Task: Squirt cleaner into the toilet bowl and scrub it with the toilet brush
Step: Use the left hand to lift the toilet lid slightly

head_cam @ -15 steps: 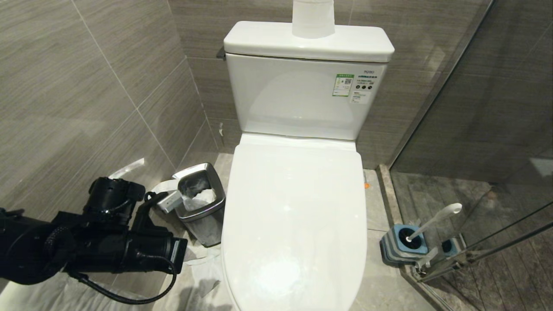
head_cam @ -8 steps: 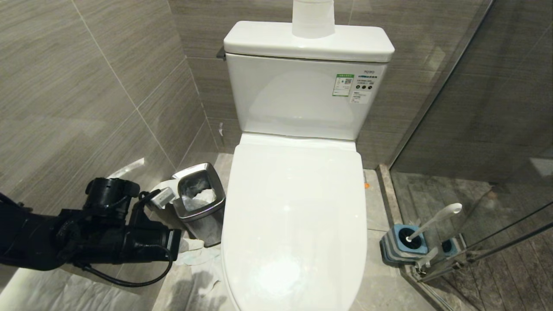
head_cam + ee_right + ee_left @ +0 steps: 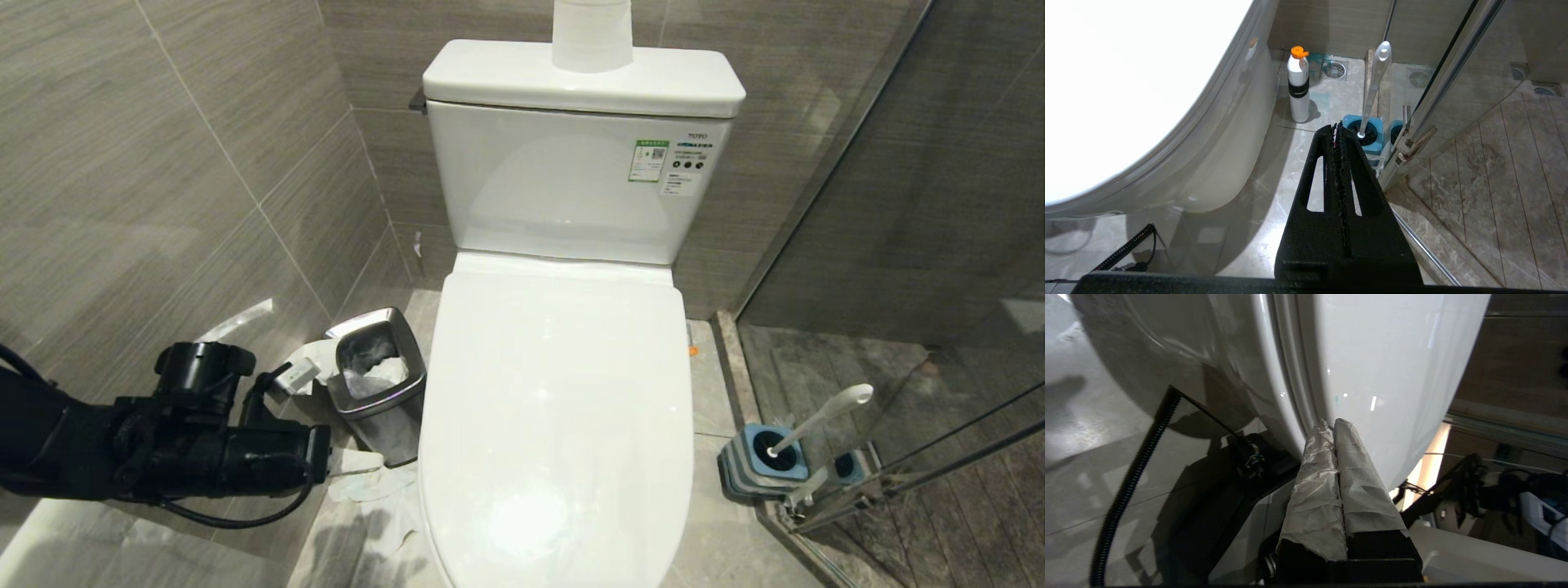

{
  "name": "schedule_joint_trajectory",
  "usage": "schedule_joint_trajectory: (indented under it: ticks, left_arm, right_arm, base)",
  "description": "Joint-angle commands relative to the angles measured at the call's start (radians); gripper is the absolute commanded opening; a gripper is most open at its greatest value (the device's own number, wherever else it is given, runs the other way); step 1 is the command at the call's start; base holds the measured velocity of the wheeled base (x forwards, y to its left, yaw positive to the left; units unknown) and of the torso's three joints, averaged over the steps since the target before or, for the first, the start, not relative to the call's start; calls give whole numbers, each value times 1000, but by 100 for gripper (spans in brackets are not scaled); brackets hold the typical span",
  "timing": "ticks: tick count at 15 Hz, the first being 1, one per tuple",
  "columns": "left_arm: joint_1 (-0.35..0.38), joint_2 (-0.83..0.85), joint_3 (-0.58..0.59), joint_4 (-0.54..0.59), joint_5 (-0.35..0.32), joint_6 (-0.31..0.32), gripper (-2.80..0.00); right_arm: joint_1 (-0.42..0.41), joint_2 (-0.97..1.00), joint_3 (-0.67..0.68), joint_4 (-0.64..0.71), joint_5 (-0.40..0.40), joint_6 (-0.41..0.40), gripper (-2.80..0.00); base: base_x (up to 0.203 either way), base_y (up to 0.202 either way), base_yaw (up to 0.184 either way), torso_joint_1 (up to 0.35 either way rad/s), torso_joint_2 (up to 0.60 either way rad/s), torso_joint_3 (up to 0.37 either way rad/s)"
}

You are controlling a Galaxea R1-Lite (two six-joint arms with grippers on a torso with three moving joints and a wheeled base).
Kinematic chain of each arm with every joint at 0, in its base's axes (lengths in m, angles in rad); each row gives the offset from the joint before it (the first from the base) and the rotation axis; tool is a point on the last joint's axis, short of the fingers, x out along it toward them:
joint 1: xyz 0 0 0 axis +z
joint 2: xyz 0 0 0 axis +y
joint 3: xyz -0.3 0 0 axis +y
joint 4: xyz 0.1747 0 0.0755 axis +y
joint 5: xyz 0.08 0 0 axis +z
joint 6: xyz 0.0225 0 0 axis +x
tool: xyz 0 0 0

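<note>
Tiled bathroom: your left claw (image 3: 1329, 426), fingers together, sits at the toilet's (image 3: 555, 408) left lid seam, so wedge in gently and lift the lid squarely.

A small steel bin (image 3: 377, 371) with crumpled paper inside stands on the floor (image 3: 718, 392). Loose white tissue (image 3: 367, 486) lies just in front of the bin. A white bottle (image 3: 1298, 87) with an orange cap stands upright on the floor well apart from the bin, near a blue-and-grey striped holder (image 3: 755, 465).
</note>
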Motion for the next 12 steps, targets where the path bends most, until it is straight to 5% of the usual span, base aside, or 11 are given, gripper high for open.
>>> schedule_joint_trajectory:
  ticks: [1,4,12]
  left_arm:
    - [0,-1,2,-1,-43,-23,-280]
    - [2,-7,7,3,-138,-54,-280]
    - [41,-5,21,5,-209,-55,-280]
  right_arm:
    - [0,1,0,-2,0,1,-280]
    - [0,1,0,-2,0,1,-280]
    - [0,1,0,-2,0,1,-280]
  base:
    - [0,0,0,0,0,0]
    - [0,0,0,0,0,0]
    - [0,0,0,0,0,0]
